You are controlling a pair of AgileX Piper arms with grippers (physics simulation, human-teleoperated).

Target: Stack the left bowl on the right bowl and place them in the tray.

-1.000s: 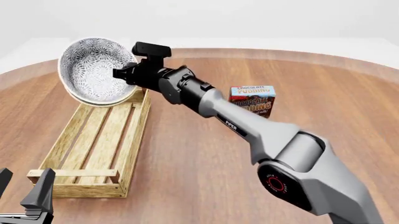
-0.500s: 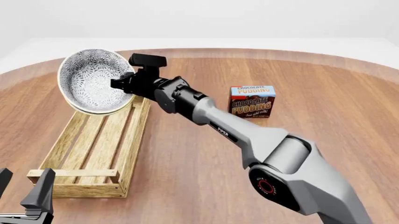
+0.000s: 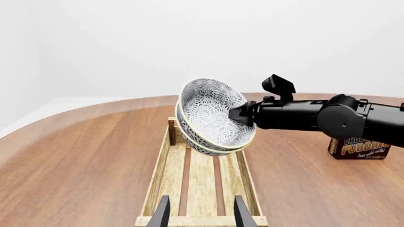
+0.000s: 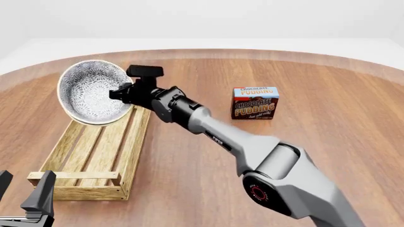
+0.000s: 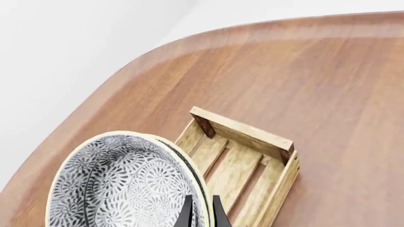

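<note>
The right arm (image 4: 252, 146) is stretched way out, running diagonally from the near right corner of the front view across the table to the far left. Its gripper (image 4: 123, 93) is pinched on the rim of the bowls (image 4: 94, 92), and the right wrist view shows the two fingers (image 5: 187, 213) clamped close together over the rim edge. The bowls are nested, one inside the other, and tipped up steeply so the patterned inside faces back toward the camera side. They're held in the air over the far end of the tray (image 4: 94, 156), not resting in it as far as I can tell.

The left gripper (image 4: 25, 201) sits low at the near left corner, just off the tray's near end. In the left wrist view its fingers (image 3: 162, 215) stand apart with nothing between them, pointing down the length of the tray (image 3: 202, 189) toward the bowls (image 3: 215, 116) and the right arm (image 3: 328, 116).

The tray lies lengthwise on the table's left side, slatted bottom bare. The table (image 4: 328, 142) is a round wood-grain top with a darker edge band. A pudding box (image 4: 255, 102) stands upright on the far right, well apart from the tray. Beyond the table it's just plain white floor and walls.
</note>
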